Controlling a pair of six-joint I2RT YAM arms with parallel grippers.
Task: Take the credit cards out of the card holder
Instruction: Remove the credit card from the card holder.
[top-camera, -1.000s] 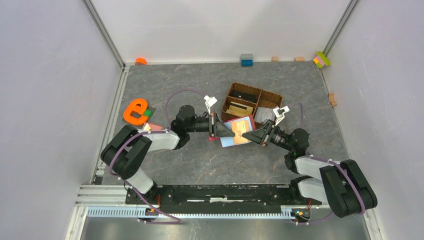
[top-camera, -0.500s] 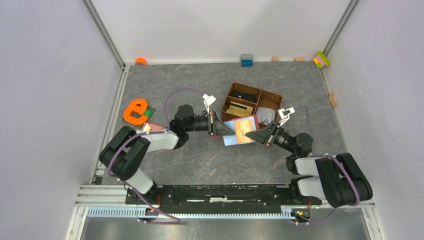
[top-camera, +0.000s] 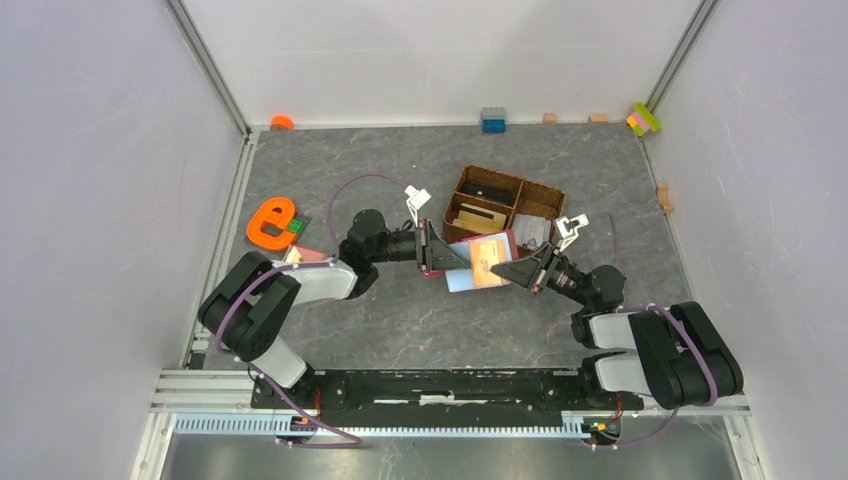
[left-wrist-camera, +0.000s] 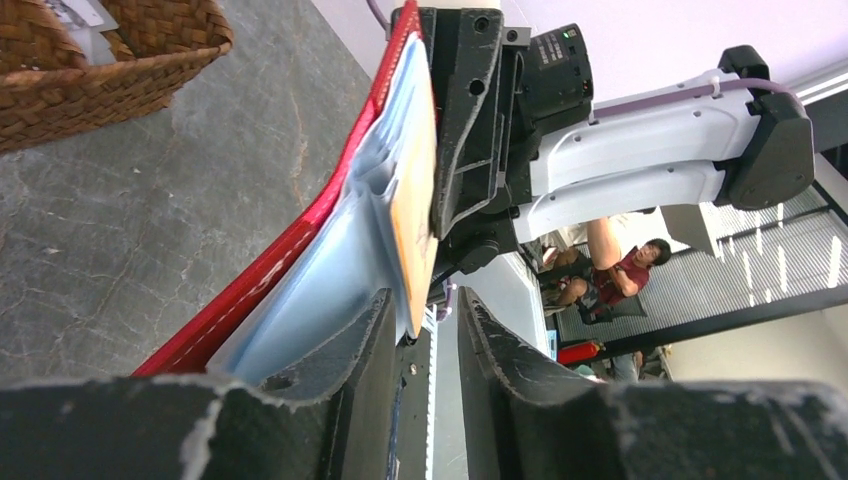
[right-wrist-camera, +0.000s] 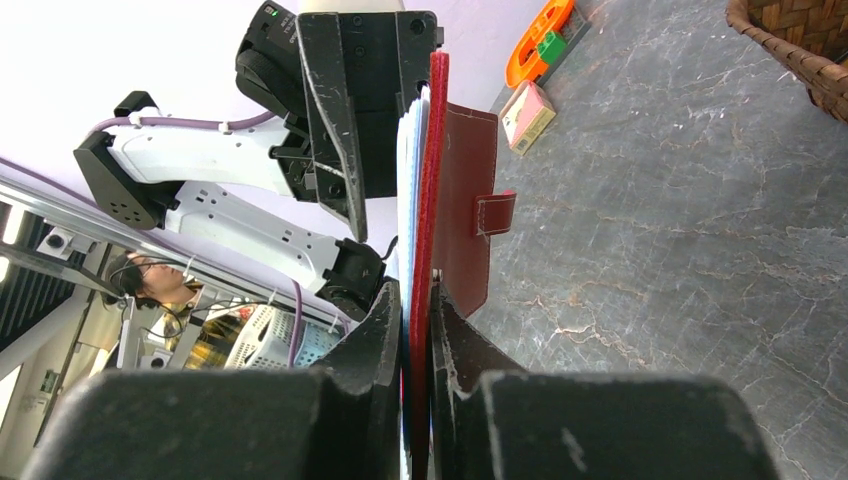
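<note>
at mid-frame in the top view, just below the wicker basket (top-camera: 540, 186), both arms half hide the card holder (top-camera: 465, 275). it is dark red, spread open, with pale blue sleeves and an orange-tan credit card (left-wrist-camera: 410, 190) showing. the right end effector (right-wrist-camera: 415, 290) pinches the holder's edge; the left end effector (left-wrist-camera: 428, 300) is released, fingers parted.

surface: grey marbled table (top-camera: 400, 320) | on it: wicker basket (top-camera: 487, 172), orange letter e (top-camera: 268, 222), blue block (top-camera: 493, 120)

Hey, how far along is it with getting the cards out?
Done: the card holder is held up and open. In hand: the right gripper pinches its edge; the left gripper stands open by the orange card. Left: that card sits in the holder; none clearly out.
</note>
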